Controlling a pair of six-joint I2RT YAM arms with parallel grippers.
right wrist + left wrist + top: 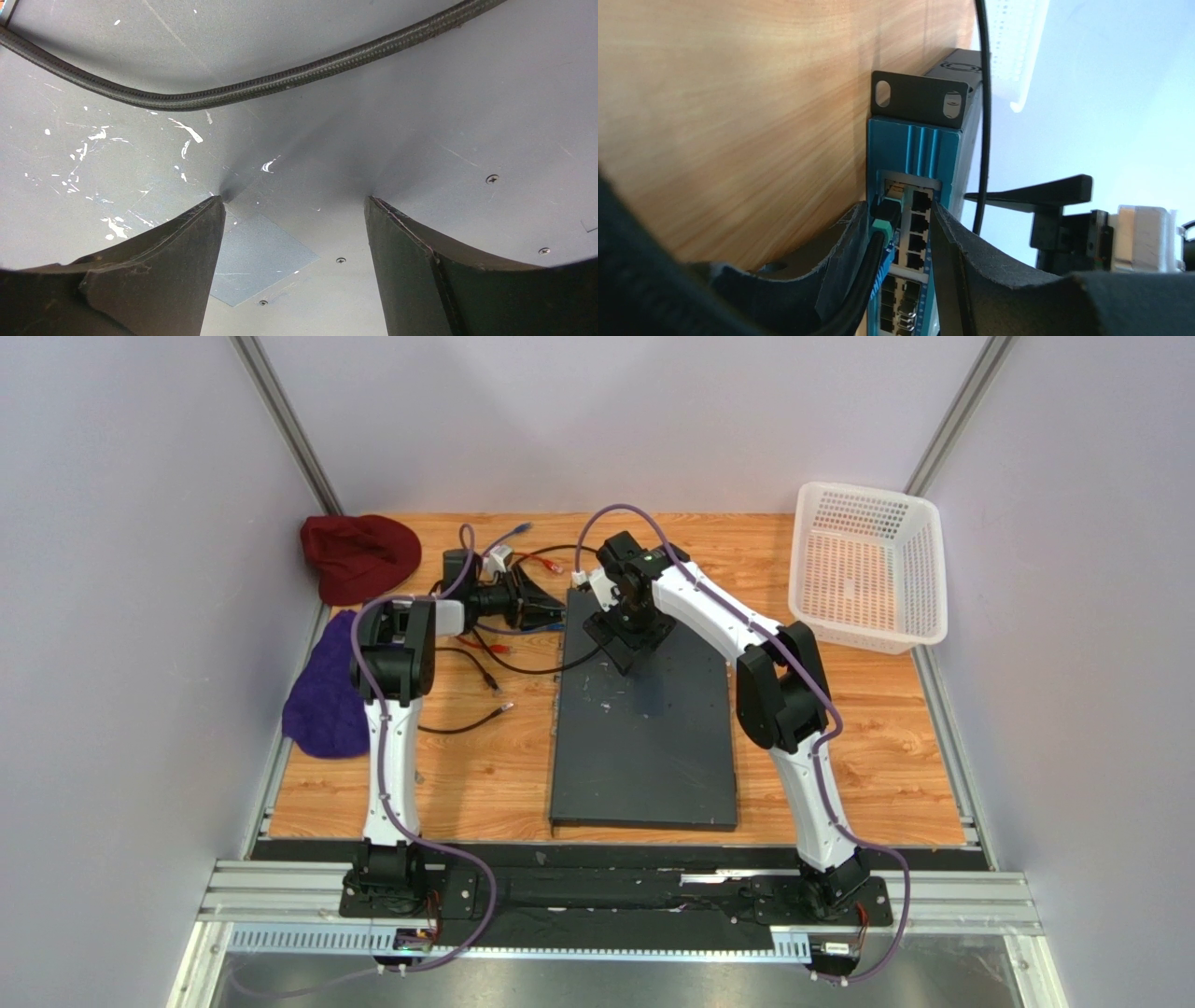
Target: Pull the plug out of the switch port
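One switch (645, 742) lay on the table (477, 756). At its left edge, my left pincer (899, 217) stood partly open astride the one green plug (884, 213), which sat in its port. My right pincer (295, 203), wide and empty, rested on the switch's top.

Switch (645, 742) is showing matt grey metal, scuffed whitish; table (477, 770) under switch is showing smooth grained wood; basket (863, 633) right of switch is looking white plastic.

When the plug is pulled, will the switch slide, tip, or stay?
The switch is a broad, flat metal slab: probably heavy, stiff, unlikely to tip. It might slide on the smooth wooden table; the right claw touching its top likely steadies it.
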